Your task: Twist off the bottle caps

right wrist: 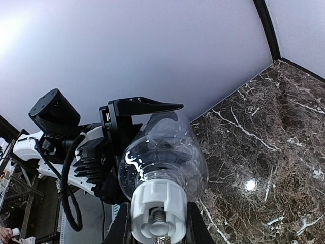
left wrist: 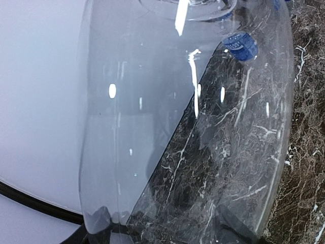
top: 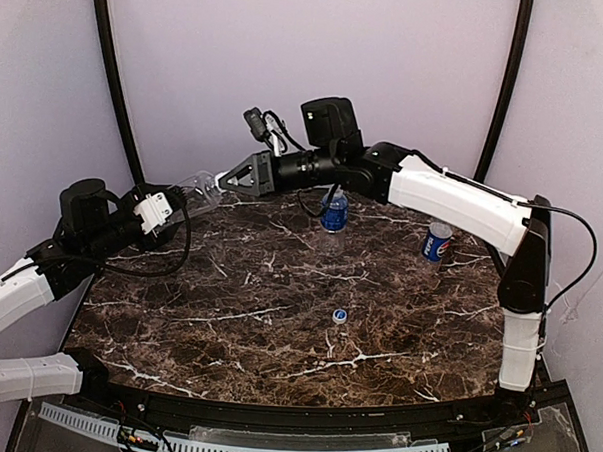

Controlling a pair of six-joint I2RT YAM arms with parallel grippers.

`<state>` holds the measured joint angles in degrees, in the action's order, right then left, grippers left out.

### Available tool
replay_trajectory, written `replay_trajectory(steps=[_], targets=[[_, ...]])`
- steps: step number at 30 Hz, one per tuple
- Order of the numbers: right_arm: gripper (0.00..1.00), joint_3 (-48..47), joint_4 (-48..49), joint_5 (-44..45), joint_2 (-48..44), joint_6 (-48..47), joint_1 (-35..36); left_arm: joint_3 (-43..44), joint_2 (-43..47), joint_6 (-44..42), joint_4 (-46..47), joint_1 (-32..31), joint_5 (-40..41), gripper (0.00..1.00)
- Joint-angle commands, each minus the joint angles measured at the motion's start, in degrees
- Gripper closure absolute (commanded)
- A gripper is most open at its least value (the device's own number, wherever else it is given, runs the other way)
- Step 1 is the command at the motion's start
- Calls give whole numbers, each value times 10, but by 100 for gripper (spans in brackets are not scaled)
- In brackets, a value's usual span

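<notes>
Right wrist view: the white cap point(right wrist: 152, 201) is seen clenched between the two fingers of the right pincer point(right wrist: 158, 230), so that a turn of the wrist can be passed straight to it. The unlabelled bottle point(right wrist: 167, 152) behind it is held roughly level in the air, off the bench point(top: 277, 335), by the left pincer point(top: 183, 194). That pincer's jaws are clamped round the body, presumably so that the bottle is kept from spinning with its cap. The blue-labelled bottle point(top: 334, 212) and the Pepsi can point(top: 438, 242) are stood upright towards the back of the bench, well apart from the work. One blue cap point(top: 340, 315) lies loose near the middle. Unscrewing the white cap is judged to be the step in hand.
</notes>
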<state>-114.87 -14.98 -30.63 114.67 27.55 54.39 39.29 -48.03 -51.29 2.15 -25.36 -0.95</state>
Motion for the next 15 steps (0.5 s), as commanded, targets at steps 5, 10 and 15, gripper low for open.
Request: replay_trajectory(steps=[5, 10, 15], targets=[[100, -8, -12, -62, -3, -137, 8, 11, 5, 4, -50, -3, -55, 67], [100, 57, -93, -2, -57, -492, 62, 41, 1, 23, -203, -3, -186, 69], [100, 192, -91, 48, -118, -807, 115, 45, 4, 46, -297, -3, -279, 70]])
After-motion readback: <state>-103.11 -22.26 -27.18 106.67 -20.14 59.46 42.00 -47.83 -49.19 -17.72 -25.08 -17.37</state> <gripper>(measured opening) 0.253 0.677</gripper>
